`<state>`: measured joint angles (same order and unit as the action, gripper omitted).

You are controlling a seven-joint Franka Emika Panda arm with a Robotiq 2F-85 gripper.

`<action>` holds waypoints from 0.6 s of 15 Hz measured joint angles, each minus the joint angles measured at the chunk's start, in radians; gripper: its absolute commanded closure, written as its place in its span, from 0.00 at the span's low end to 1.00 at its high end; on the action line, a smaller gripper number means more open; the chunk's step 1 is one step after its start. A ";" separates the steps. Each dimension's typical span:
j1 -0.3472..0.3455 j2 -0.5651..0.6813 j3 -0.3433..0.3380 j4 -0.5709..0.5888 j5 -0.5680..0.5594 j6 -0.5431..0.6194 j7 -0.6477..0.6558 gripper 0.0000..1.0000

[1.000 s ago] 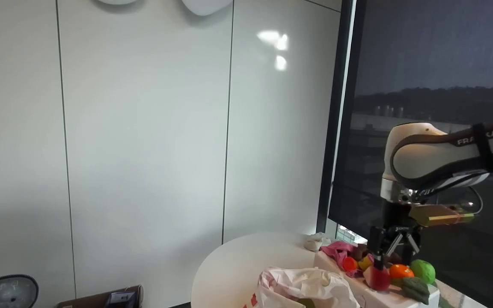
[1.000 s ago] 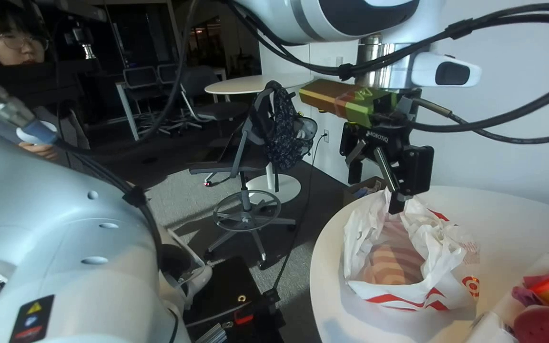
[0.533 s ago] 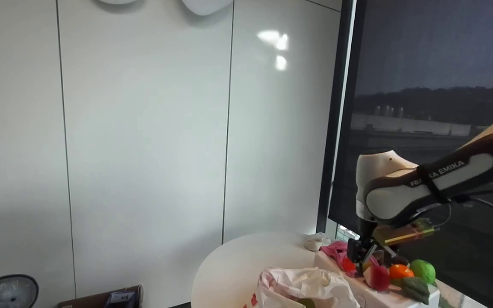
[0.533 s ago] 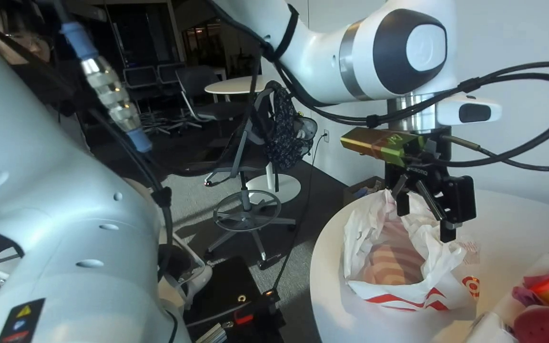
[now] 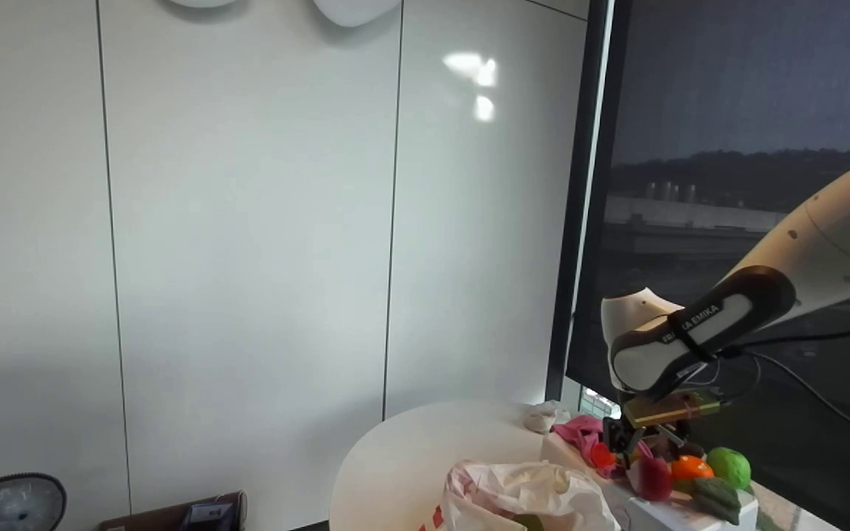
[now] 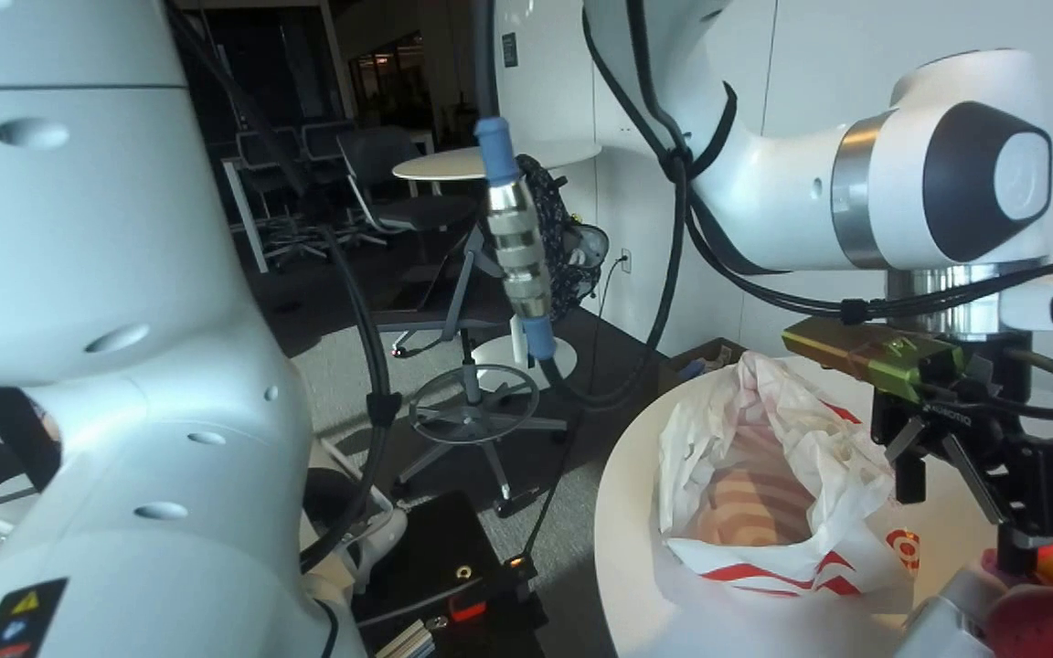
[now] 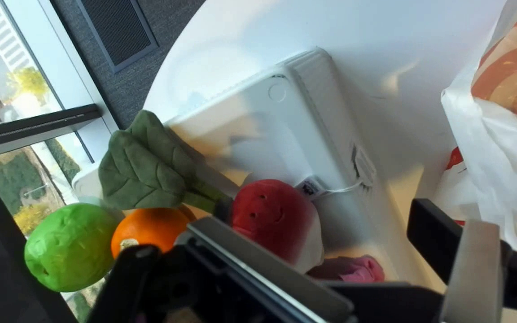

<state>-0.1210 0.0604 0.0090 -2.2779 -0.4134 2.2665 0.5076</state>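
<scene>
Over a white, flat-topped box (image 7: 281,112) on a round white table (image 6: 629,512), see a black two-fingered gripper (image 6: 964,519), pointed downward with jaws spread wide apart. Right below in the wrist view, find a soft plush radish (image 7: 278,215) with a red body, a white tip and a smiling face, lying on its side on the box top and partly hidden by a finger (image 7: 267,265); cannot tell whether touched. In an exterior view, follow its long axis slantwise across the box, from the white tip at the left to the dark green fabric leaf (image 5: 717,500) at the near right, pointing toward the box's near right edge. Note open room on the box top out to the near left corner. Past the left edge, look onto a strip of white tabletop, then onto a crumpled white plastic bag with red markings (image 6: 828,457). On the far side, find tighter quarters, with a round orange fruit (image 5: 691,467) just beside the leaf and, farther right, a round bright green fruit (image 5: 729,469) near a dark window (image 5: 727,88). Left of the radish, next to the gripper, see a small orange-and-yellow toy (image 5: 602,456), and beyond, a magenta cloth (image 5: 587,434) at the far left end of the box.
</scene>
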 measured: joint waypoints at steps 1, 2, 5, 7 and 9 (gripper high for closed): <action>0.001 0.034 -0.017 0.024 0.000 0.007 0.001 0.00; 0.001 0.064 -0.033 0.045 0.007 0.017 0.001 0.00; 0.000 0.137 -0.082 0.096 0.082 0.062 -0.024 0.00; -0.005 0.169 -0.110 0.119 0.152 0.091 -0.066 0.00; -0.011 0.197 -0.132 0.135 0.207 0.114 -0.103 0.00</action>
<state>-0.1322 0.2573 -0.1225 -2.1432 -0.2064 2.3810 0.4046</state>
